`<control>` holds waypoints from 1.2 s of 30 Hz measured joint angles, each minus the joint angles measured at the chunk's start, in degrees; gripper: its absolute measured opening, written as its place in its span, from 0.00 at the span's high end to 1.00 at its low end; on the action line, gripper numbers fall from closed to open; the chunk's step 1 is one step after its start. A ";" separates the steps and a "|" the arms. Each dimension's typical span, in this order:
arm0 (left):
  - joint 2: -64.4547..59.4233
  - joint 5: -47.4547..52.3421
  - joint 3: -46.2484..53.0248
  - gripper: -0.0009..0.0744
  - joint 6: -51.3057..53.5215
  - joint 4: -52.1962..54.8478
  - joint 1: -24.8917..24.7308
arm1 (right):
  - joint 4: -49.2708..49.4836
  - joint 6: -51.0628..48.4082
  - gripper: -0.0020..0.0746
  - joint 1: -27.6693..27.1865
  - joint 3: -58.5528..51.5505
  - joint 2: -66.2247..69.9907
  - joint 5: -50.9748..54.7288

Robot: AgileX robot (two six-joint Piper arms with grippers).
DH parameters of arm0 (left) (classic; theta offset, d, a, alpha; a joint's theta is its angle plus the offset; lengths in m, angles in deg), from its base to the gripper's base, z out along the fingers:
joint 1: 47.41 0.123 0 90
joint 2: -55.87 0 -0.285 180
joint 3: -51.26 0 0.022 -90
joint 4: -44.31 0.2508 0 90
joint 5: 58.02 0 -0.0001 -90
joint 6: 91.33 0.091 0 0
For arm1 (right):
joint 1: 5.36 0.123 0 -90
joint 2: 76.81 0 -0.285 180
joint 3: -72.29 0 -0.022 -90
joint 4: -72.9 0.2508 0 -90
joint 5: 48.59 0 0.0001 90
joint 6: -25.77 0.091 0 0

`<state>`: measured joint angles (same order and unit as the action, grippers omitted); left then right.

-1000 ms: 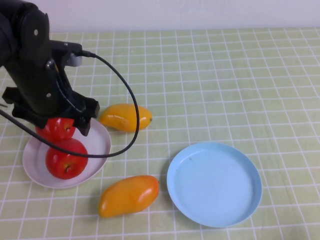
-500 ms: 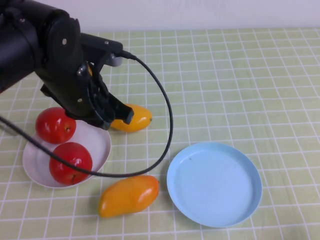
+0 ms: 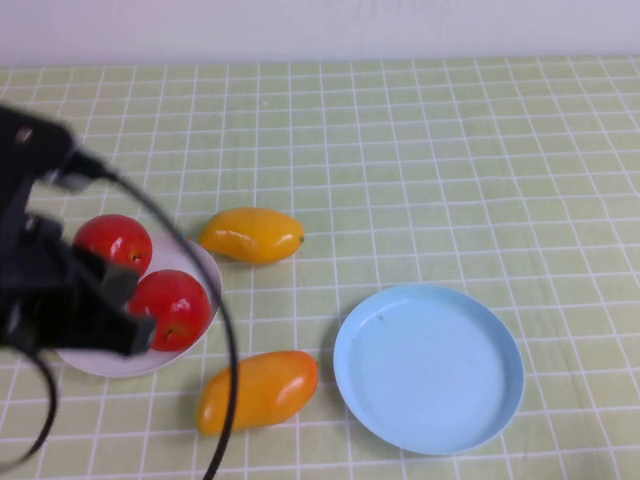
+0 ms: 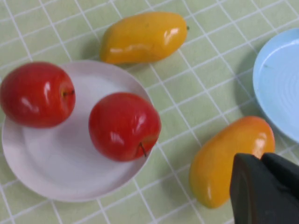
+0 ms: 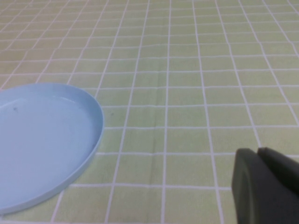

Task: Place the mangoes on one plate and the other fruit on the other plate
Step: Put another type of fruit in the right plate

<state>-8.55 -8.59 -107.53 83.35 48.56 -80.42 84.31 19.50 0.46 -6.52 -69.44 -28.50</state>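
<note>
- Since the earlier frames, the left arm (image 3: 60, 290) had swung off the far mango and back toward the robot's left front, and the nearer apple had rolled rightward on the white plate.
- High view: the left arm hung blurred over the near-left edge of the white plate (image 3: 190, 262), its black cable (image 3: 222, 360) looping down to the frame's bottom edge. Two red apples (image 3: 112, 243) (image 3: 172, 308) sat on that plate. One mango (image 3: 252, 235) lay just beyond the plate, the other mango (image 3: 257, 389) lay on the checked tablecloth (image 3: 450, 150) between the white plate and the empty light blue plate (image 3: 428, 367). The right arm was out of sight.
- Left wrist view: the left gripper (image 4: 264, 186) showed as dark finger tips in one corner, above the near mango (image 4: 229, 158); how far apart they stood, I cannot tell, and they held nothing visible. Apple stems (image 4: 141, 150) showed here.
- Right wrist view: the right gripper (image 5: 264, 184) hovered over bare cloth beside the blue plate (image 5: 42, 140); its opening cannot be told.
</note>
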 joint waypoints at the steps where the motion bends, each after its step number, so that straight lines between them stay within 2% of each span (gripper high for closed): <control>1: 1.74 -0.13 2.29 0.98 -0.38 0.00 0.00 | 0.00 0.00 0.99 0.00 0.00 0.00 0.00; 6: 8.82 -0.24 10.59 0.98 -1.45 4.94 0.00 | 0.00 0.00 0.99 0.00 0.00 0.00 0.00; 14: 10.10 0.47 11.84 0.98 -7.13 6.48 0.00 | 0.00 0.00 1.00 0.00 0.00 0.00 0.00; 18: 10.32 -7.17 13.73 0.98 -7.79 8.08 0.00 | 0.00 0.00 0.99 0.00 0.00 0.00 0.00; 21: 13.15 -17.94 17.59 0.98 -6.81 8.83 0.87 | 0.00 0.00 0.99 0.00 0.00 0.00 0.00; 26: 23.29 -40.90 29.37 0.98 0.32 3.75 8.40 | 0.00 0.00 0.99 0.00 0.00 0.00 0.00; 29: 29.05 -51.39 37.00 0.98 3.08 2.60 12.97 | 0.00 0.00 0.99 0.00 0.00 0.00 0.00; 32: 34.86 -57.34 43.81 0.98 4.73 2.02 17.53 | 0.00 0.00 0.99 0.00 0.00 0.00 0.00; 36: 42.81 -59.35 51.27 0.98 5.32 1.09 23.10 | 0.00 0.00 1.00 0.00 0.00 0.00 0.00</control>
<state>34.26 -67.93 -56.26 88.67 49.65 -57.32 84.31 19.50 0.46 -6.52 -69.44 -28.50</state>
